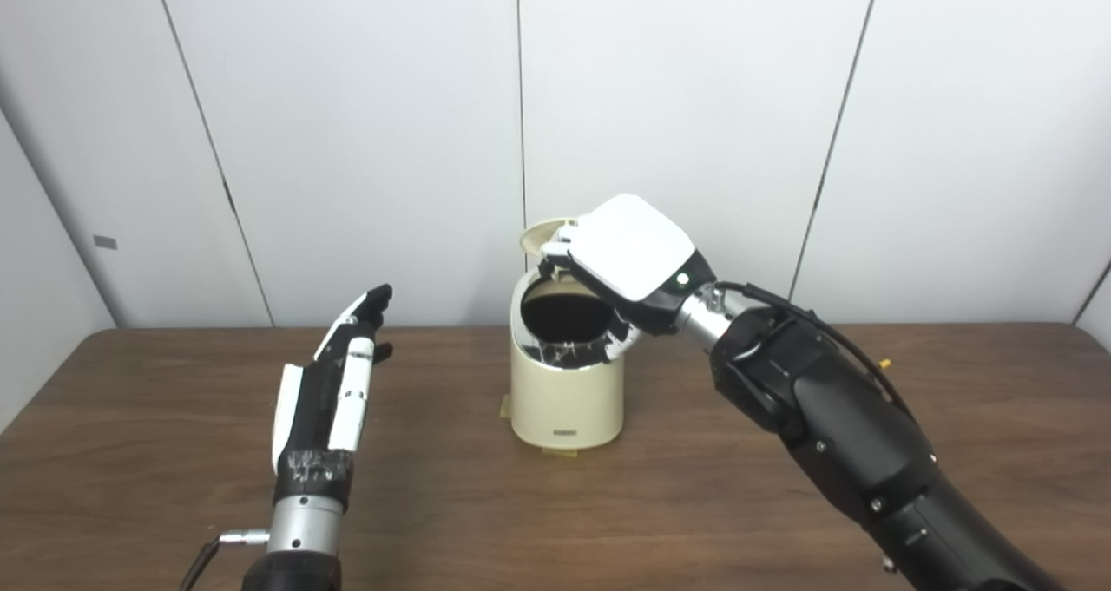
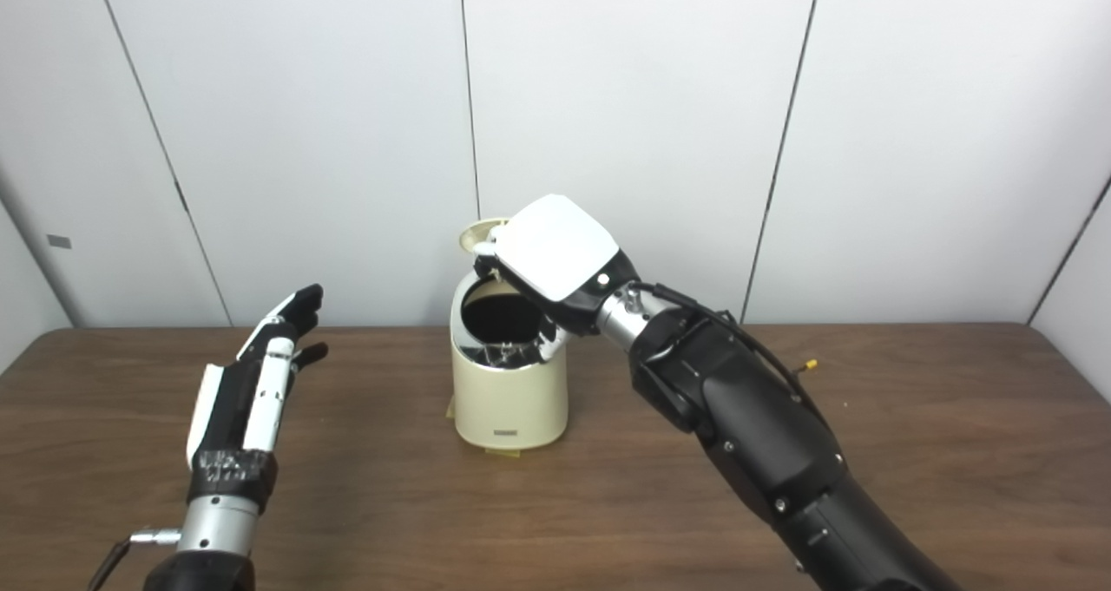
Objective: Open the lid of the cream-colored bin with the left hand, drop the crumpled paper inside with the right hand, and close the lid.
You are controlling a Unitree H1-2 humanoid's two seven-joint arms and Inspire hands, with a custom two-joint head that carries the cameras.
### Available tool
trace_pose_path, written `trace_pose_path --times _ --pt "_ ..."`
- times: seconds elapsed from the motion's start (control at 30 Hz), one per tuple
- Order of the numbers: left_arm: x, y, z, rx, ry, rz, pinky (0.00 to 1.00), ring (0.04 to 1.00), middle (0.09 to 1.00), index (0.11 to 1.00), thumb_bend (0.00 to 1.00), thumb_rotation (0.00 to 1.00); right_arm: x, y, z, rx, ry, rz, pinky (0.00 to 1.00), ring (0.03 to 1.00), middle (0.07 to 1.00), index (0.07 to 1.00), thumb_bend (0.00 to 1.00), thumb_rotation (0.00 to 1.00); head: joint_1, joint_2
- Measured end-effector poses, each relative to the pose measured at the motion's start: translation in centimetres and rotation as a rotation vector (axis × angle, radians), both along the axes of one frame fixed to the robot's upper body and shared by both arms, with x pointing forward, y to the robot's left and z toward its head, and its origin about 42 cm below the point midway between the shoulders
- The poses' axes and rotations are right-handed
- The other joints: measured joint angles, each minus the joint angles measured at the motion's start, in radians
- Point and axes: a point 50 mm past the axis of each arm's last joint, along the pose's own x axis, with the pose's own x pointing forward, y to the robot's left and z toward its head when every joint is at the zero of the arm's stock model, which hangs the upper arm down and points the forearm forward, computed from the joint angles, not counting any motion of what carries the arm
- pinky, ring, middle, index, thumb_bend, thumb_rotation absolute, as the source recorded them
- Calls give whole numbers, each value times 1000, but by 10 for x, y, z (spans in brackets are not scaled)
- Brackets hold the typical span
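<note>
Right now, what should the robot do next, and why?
Probably draw the right hand back from the cream-colored bin. The lid stands open, that hand hangs over the dark opening, and no crumpled paper shows. The left hand waits open beside the bin, ready to close the lid.

Brown wooden table (image 1: 174, 452), pale panelled wall (image 1: 364, 140) behind — dark seams

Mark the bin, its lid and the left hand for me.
Bin (image 1: 568, 404): left eye view, on its front wall.
Lid (image 1: 540, 234): left eye view, on the raised disc's rim behind the opening.
Left hand (image 2: 252, 391): right eye view, on the back of the hand, fingers apart.
</note>
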Motion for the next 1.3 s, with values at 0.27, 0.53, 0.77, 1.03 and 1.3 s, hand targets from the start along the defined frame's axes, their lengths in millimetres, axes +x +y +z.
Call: trace_pose_path --times 0.27,0.53,0.77,1.03,1.3 --pt "0 0 -2 -5 17 6 803 886 866 837 241 910 -2 -7 -17 377 -124 176 104 167 234 470 517 161 -2 2" --pt "0 2 -2 -18 20 10 723 796 785 801 270 868 -13 -18 -35 756 -55 227 379 457 516 485 496 171 -8 2" --pt "1 3 -4 -23 28 10 726 781 768 793 288 838 -27 -46 -93 1018 124 194 848 987 991 989 640 880 -6 0" --pt "3 4 -8 -23 34 9 697 737 738 747 244 849 -36 -78 -157 1147 293 55 962 1000 1000 1000 697 902 -8 -5" --pt "4 5 -8 -6 33 -28 708 736 728 737 220 898 -62 -92 -183 1196 404 23 964 1000 1000 1000 607 935 -9 -5"
